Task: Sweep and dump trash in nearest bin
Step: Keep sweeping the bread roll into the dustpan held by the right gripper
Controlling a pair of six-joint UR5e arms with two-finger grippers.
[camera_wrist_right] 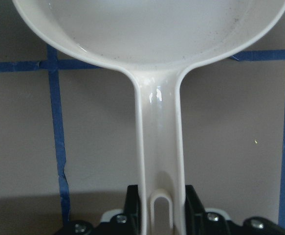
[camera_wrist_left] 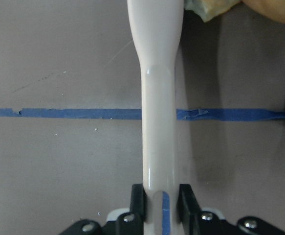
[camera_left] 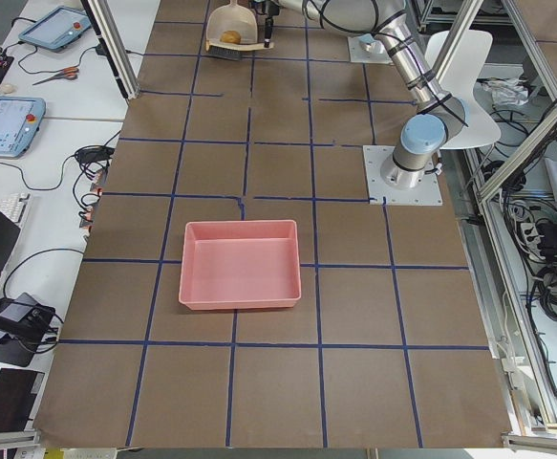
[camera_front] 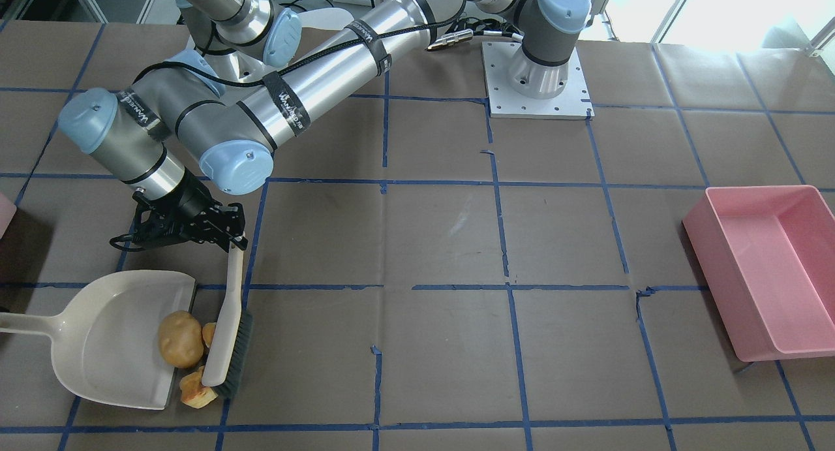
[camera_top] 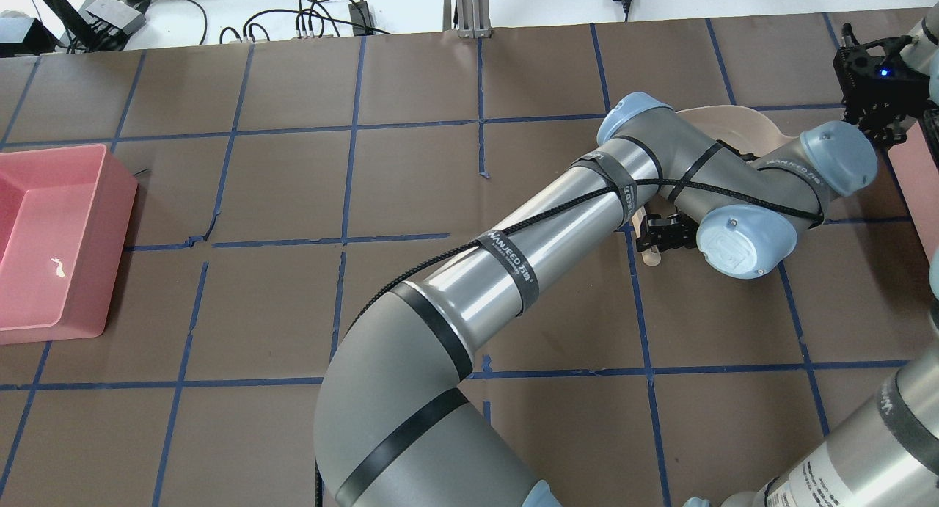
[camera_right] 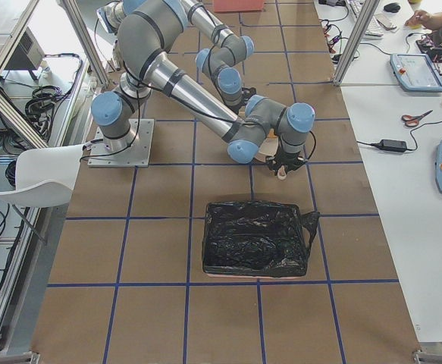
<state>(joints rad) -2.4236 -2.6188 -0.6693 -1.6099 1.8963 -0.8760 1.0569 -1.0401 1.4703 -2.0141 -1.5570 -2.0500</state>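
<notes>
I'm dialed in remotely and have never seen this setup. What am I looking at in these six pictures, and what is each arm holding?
Two robot arms share a brown table marked with blue tape. Four pictures come from fixed cameras: one facing the robot, one over its shoulders, one from each table end. The last two come from cameras on the wrists.

The left claw is closed on the white handle of a brush. The right claw is closed on the handle of a cream dustpan.

In the front-facing picture the brush bristles press the trash toward the pan's mouth: a tan potato-like lump sits on the pan's lip, and two yellow-orange chunks lie beside the brush.

A pink tub stands at the far end; a corner of the bin shows near the dustpan.
</notes>
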